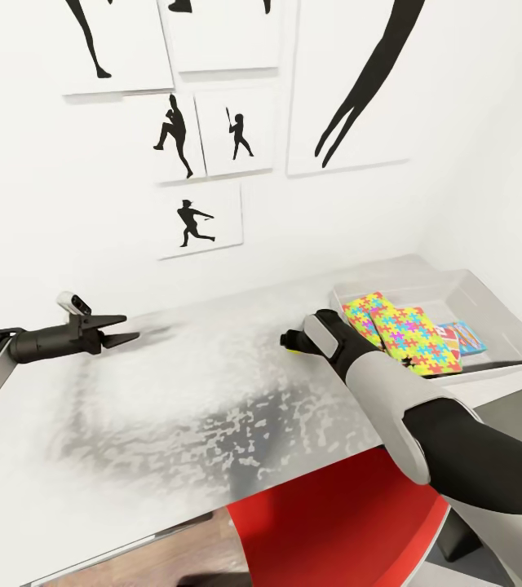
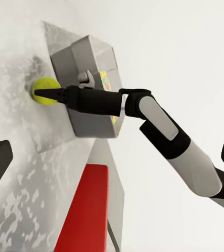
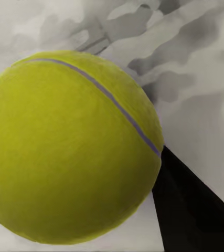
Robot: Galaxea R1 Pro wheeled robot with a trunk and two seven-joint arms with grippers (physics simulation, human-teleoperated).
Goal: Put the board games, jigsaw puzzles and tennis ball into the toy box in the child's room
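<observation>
While your head view shows two jigsaw puzzles [image 1: 412,334] and a game box [image 1: 463,337] already in the toy box [image 1: 502,314], the tennis ball [image 1: 294,349] sits on the table [image 1: 212,391] at your right gripper [image 1: 287,341]. Left wrist view: your right gripper's fingers [image 2: 49,94] straddle the ball [image 2: 44,90]; grip unconfirmed. Right wrist view: the ball [image 3: 70,147] sits close against one finger [image 3: 188,210]. Your left gripper [image 1: 126,330] is spread, empty.

I am in a child's room at home: white walls at twelve o'clock hung with black baseball-player silhouette pictures [image 1: 183,221], a marbled counter [image 1: 212,408] before me, and at two o'clock a grey toy box [image 1: 489,306] holding bright jigsaw puzzles [image 1: 412,334].
</observation>
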